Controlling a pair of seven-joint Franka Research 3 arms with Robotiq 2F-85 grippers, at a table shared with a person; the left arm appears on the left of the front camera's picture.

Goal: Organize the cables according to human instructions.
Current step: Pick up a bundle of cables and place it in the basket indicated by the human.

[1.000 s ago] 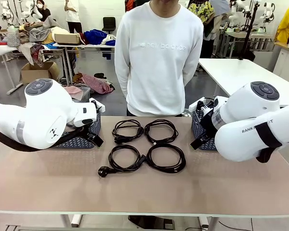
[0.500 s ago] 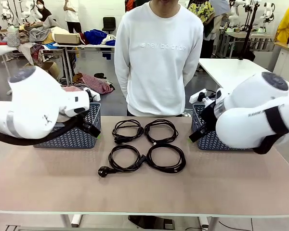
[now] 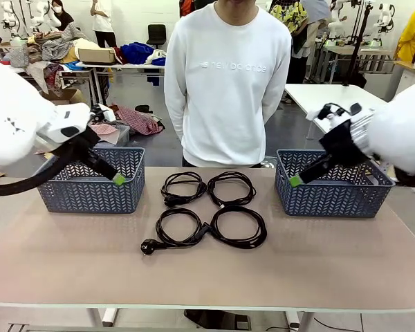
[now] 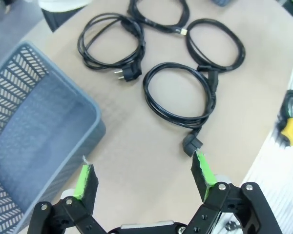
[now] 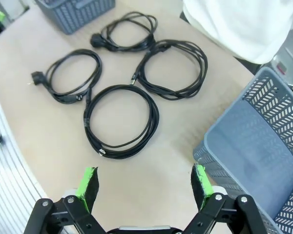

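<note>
As seen from the robot's side, the tan table (image 3: 69,270) carries four cables, each a loose black coil, laid as a two-by-two block at its middle. All four lie on the tabletop between two baskets.

Nearest are the near-left cable (image 3: 176,228), whose round plug (image 3: 146,246) points out to the left, and the near-right cable (image 3: 238,227). These two touch where their loops meet. Just behind them lie the far-left cable (image 3: 183,187) and the far-right cable (image 3: 230,188), side by side, with a narrow strip of table between them and the front pair.

Level with the far pair, a grey left basket (image 3: 90,197) and a grey right basket (image 3: 332,200) stand well apart, one at either side of the block.

The left gripper (image 4: 144,173) hangs above the table by the left basket's inner corner. Its jaws are apart and hold nothing. In the left wrist view its green pads (image 4: 85,178) frame the tabletop, with the near-left cable's plug just ahead of one pad.

The right gripper (image 5: 144,181) hangs by the right basket's inner corner, jaws likewise apart and holding nothing. In the right wrist view the near-right cable lies just ahead of it.

Beyond the far edge a person in a white sweatshirt (image 3: 225,90) stands facing the table.
</note>
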